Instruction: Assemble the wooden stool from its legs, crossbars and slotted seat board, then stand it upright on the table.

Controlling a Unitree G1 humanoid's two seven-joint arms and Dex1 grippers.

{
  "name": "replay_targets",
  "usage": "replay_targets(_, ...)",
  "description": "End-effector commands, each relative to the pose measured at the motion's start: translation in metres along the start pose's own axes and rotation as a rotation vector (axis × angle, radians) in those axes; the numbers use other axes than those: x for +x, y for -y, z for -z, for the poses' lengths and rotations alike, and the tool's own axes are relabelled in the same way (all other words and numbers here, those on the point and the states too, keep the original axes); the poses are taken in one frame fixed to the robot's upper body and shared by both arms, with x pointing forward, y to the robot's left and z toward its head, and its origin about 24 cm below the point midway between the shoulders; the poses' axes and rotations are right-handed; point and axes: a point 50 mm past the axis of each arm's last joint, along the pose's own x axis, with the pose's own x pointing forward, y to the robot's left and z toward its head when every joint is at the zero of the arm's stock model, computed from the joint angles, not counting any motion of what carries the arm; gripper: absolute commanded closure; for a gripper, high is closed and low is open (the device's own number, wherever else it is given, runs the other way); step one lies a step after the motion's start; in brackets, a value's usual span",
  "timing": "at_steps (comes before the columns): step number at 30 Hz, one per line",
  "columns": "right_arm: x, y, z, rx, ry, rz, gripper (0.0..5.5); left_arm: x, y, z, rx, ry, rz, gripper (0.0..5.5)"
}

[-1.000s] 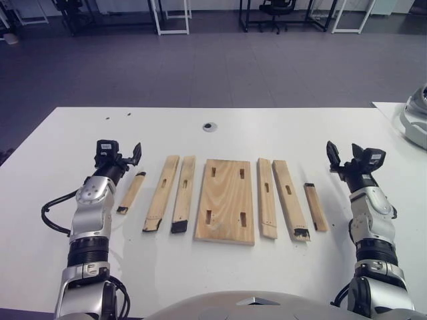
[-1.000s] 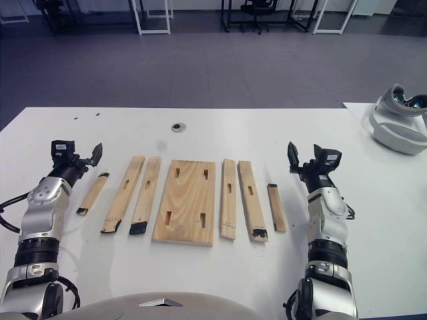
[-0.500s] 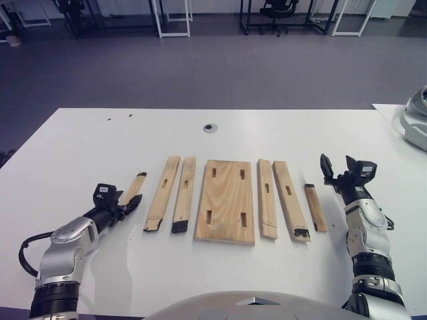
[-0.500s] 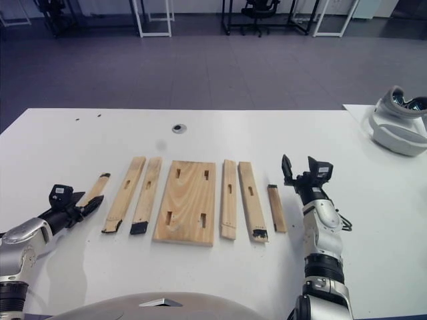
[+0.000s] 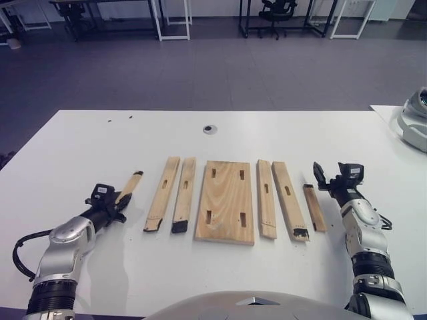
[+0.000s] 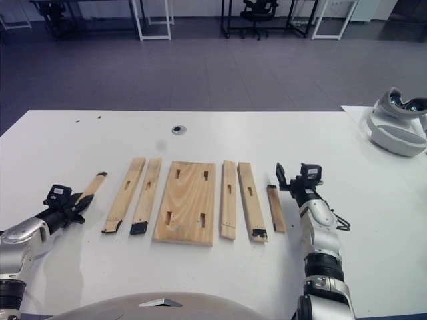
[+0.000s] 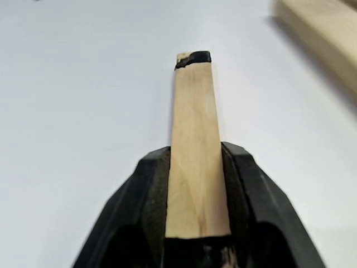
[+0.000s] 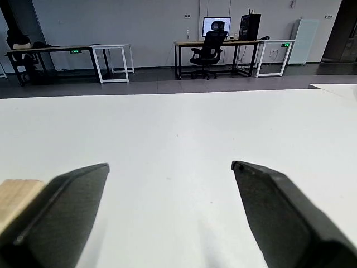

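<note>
The slotted seat board (image 5: pixel 225 200) lies flat at the table's middle. Two long legs (image 5: pixel 162 193) (image 5: pixel 183 195) lie on its left, and two more (image 5: pixel 267 197) (image 5: pixel 289 199) on its right. My left gripper (image 5: pixel 110 207) is low at the left, shut on the near end of the left short crossbar (image 7: pixel 192 95). That bar points away from the gripper with its black-tipped end farthest. My right gripper (image 5: pixel 331 179) is open just past the far end of the right short crossbar (image 5: pixel 315 207), with nothing between its fingers (image 8: pixel 67 201).
A white headset (image 6: pixel 398 121) rests at the table's far right edge. A small round hole (image 5: pixel 211 128) is set in the tabletop behind the seat board. Bare white table surrounds the row of parts.
My left arm has dropped from beside the left crossbar's far end to its near end and taken hold of it. My right gripper has moved down and left toward the right crossbar.
</note>
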Motion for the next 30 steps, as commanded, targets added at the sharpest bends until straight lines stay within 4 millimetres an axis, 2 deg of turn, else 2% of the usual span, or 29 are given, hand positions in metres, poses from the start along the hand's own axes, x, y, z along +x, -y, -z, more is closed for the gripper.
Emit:
replay_targets(1, 0.033, -0.062, -0.084, 0.252, 0.227, -0.305, 1.39, 0.031, 0.053, -0.131, 0.045, 0.553, 0.225, 4.22)
replay_targets(3, 0.035, -0.118, -0.136, 0.458, 0.336, -0.585, 1.39, 0.038, 0.106, -0.172, 0.176, 0.720, 0.378, 4.22)
replay_targets(4, 0.033, -0.143, -0.157, 0.557, 0.367, -0.705, 1.39, 0.038, 0.128, -0.188, 0.211, 0.796, 0.439, 4.22)
replay_targets(5, 0.030, -0.159, -0.170, 0.627, 0.376, -0.786, 1.39, 0.036, 0.142, -0.199, 0.226, 0.850, 0.478, 4.22)
replay_targets(7, 0.027, -0.184, -0.182, 0.709, 0.358, -0.879, 1.39, 0.029, 0.167, -0.216, 0.215, 0.944, 0.551, 4.22)
replay_targets(9, 0.022, -0.196, -0.185, 0.745, 0.339, -0.925, 1.39, 0.024, 0.186, -0.220, 0.261, 0.978, 0.614, 4.22)
replay_targets(13, 0.021, -0.196, -0.188, 0.799, 0.323, -0.938, 1.39, 0.022, 0.197, -0.214, 0.354, 0.970, 0.645, 4.22)
replay_targets(20, 0.015, -0.190, -0.190, 0.808, 0.313, -0.951, 2.85, 0.024, 0.191, -0.209, 0.423, 0.952, 0.613, 4.22)
replay_targets(30, 0.015, -0.189, -0.186, 0.801, 0.288, -0.929, 4.61, 0.024, 0.194, -0.199, 0.498, 0.926, 0.638, 4.22)
